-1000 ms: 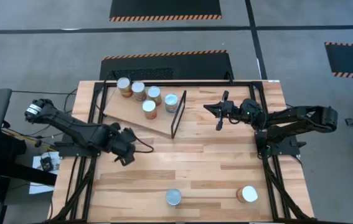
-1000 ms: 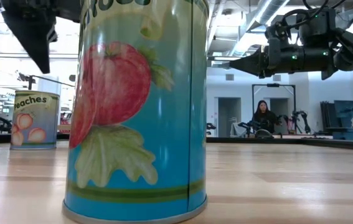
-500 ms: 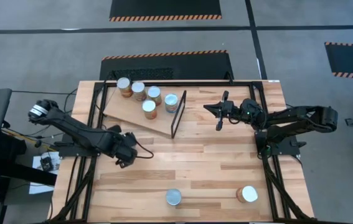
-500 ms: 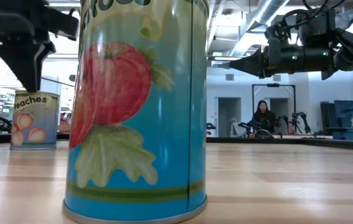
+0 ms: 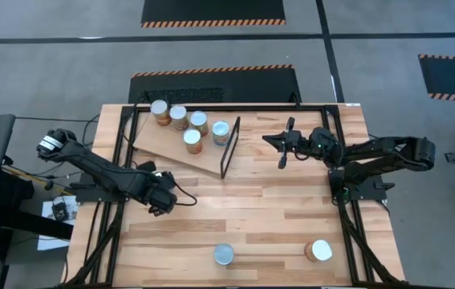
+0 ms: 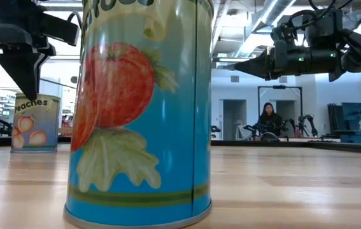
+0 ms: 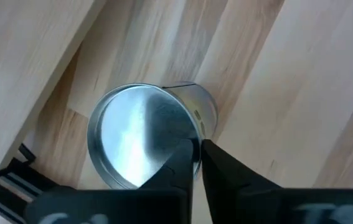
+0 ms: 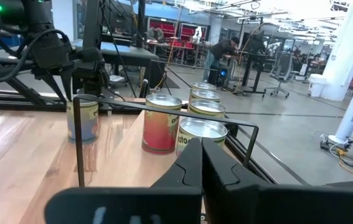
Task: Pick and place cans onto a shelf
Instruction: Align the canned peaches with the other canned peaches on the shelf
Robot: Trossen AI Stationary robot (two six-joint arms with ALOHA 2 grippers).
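Observation:
Several cans (image 5: 192,141) stand upright on the tilted wooden shelf (image 5: 163,147) at the far left, beside its black frame (image 5: 229,148). They also show in the right wrist view (image 8: 161,121). Two more cans stand near the table's front edge: a silver-topped one (image 5: 223,254), which fills the low view (image 6: 139,108), and another (image 5: 318,250). My left gripper (image 5: 163,201) is shut, points down, and hangs above the table between the shelf and the front cans. In its wrist view (image 7: 200,148) a silver-topped can (image 7: 142,143) shows beyond the fingertips. My right gripper (image 5: 266,138) is shut and empty and hangs in the air to the right of the shelf.
A black metal frame (image 5: 131,160) runs along the table's sides and far edge. Bare wood planks (image 5: 251,209) lie between the shelf and the front cans. A person (image 6: 270,119) sits far off in the room behind. A peaches can (image 6: 35,122) shows at the left of the low view.
My left gripper has moved a little toward the table's near edge and come lower, turning slightly. The cans and my right arm have stayed where they were.

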